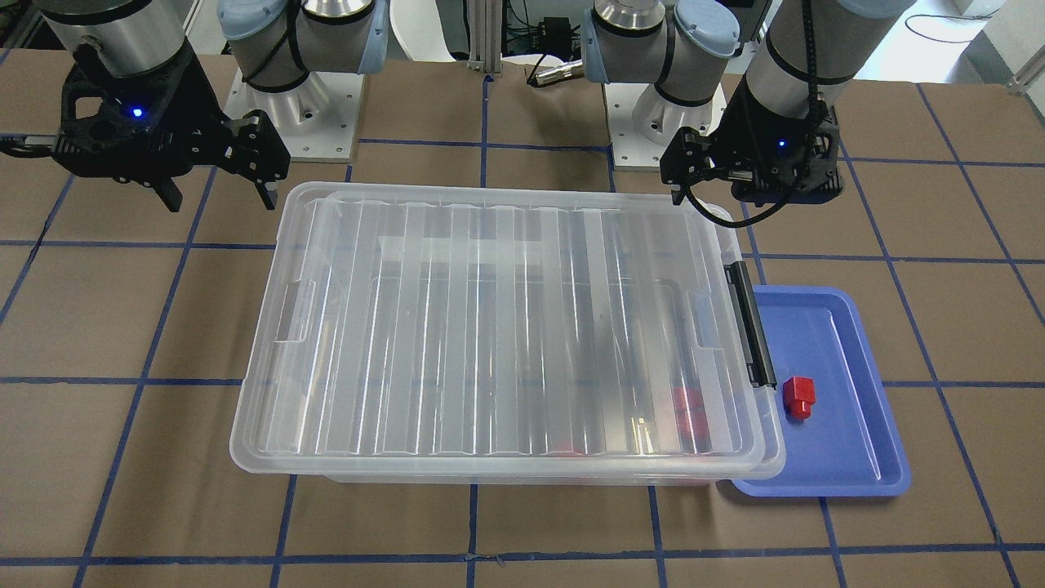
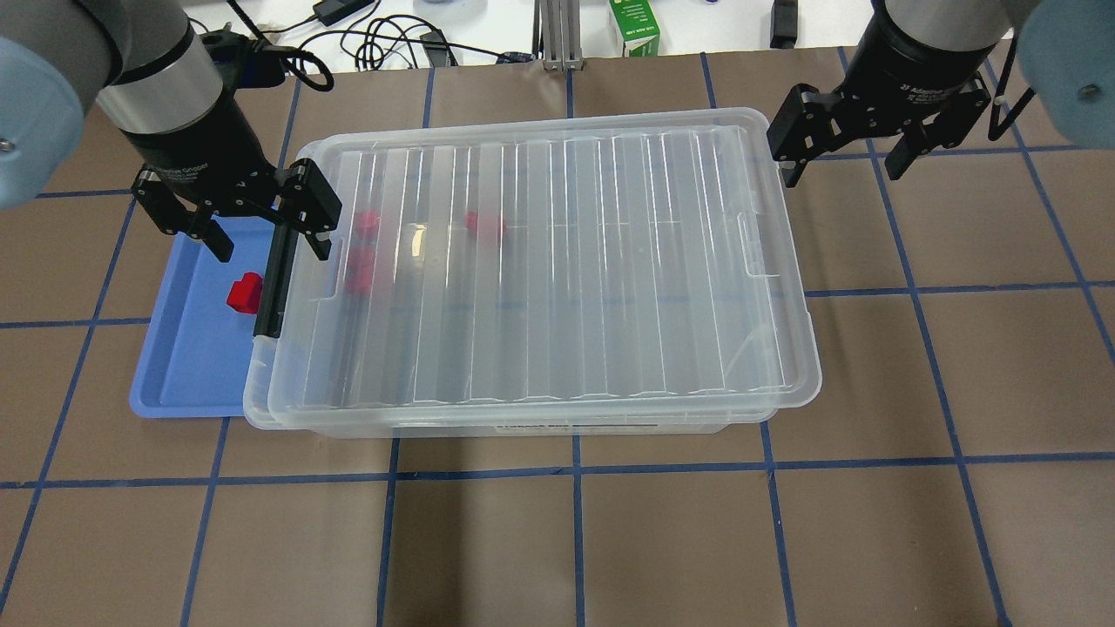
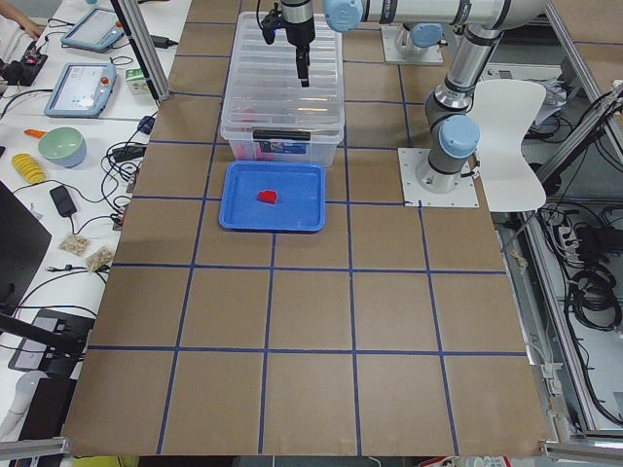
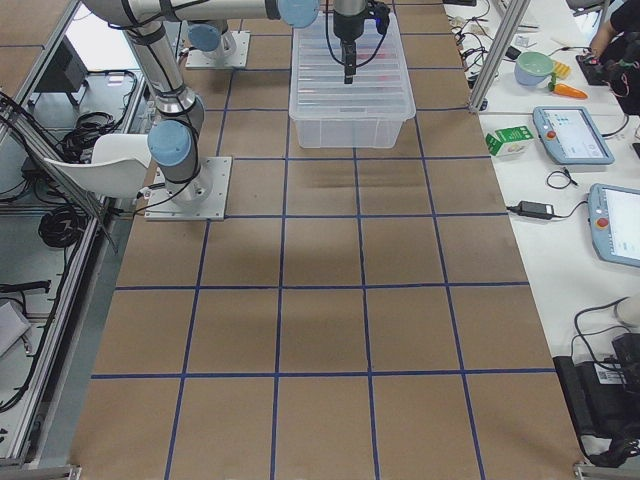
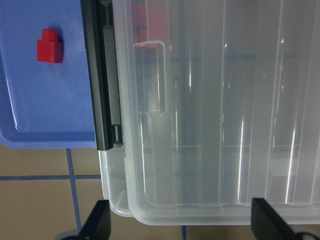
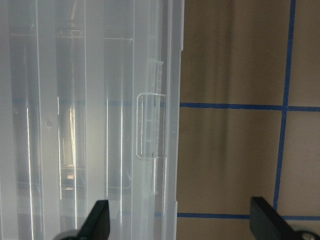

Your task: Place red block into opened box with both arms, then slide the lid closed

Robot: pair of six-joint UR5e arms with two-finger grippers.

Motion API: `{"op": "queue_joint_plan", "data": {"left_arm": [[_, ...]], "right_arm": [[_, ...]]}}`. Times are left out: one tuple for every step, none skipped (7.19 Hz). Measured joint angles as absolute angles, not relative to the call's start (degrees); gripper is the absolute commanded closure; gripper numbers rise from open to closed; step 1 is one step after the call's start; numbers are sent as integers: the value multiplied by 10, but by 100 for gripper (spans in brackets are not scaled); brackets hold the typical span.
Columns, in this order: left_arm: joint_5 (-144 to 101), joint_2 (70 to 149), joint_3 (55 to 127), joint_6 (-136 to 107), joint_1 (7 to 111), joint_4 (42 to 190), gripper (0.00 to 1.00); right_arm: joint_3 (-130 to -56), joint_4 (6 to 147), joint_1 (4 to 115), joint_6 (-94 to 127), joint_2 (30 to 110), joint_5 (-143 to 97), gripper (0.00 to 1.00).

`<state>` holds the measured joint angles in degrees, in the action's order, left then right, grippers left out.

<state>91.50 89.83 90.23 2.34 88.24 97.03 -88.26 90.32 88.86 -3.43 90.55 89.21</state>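
Brown table (image 1: pixel 392 531) with blue tape grid (image 1: pixel 571 557); a bench (image 4: pixel 560 170) alongside carries tablets (image 4: pixel 572 133) and cables (image 4: pixel 540 208).
Red block (image 1: pixel 798 398): small, bright, squarish with a stub; lies alone in blue tray (image 1: pixel 857 457), just beside the box (image 1: pixel 506 472) at its black bar (image 2: pixel 272 279); 3 blurred red shapes (image 2: pixel 366 225) show under the ribbed clear lid (image 1: pixel 490 327); lid covers box, offset away from bar end; left gripper (image 2: pixel 266 244) spread wide, empty, above bar end; right gripper (image 2: pixel 841 170) spread wide, empty, by opposite end.

A robotics lab: two arms (image 3: pixel 458 88) bolted to a tape-gridded table (image 3: pixel 311 321), teach pendants (image 4: pixel 572 135), loose cables (image 3: pixel 587 282).
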Motion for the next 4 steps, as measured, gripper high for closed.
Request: {"op": "queue_joint_plan", "data": {"left_arm": [[915,896,904,23,882,969,0],[915,892,906,22,882,969,0],[915,888,906,22,882,969,0],[915,885,906,22,882,969,0]], "right_arm": [[-882,903,889,-34,905,892,0],[-882,903,889,-34,905,892,0],[-884,905,888,-35,905,892,0],[-887,914,887,-36,905,892,0]]}}
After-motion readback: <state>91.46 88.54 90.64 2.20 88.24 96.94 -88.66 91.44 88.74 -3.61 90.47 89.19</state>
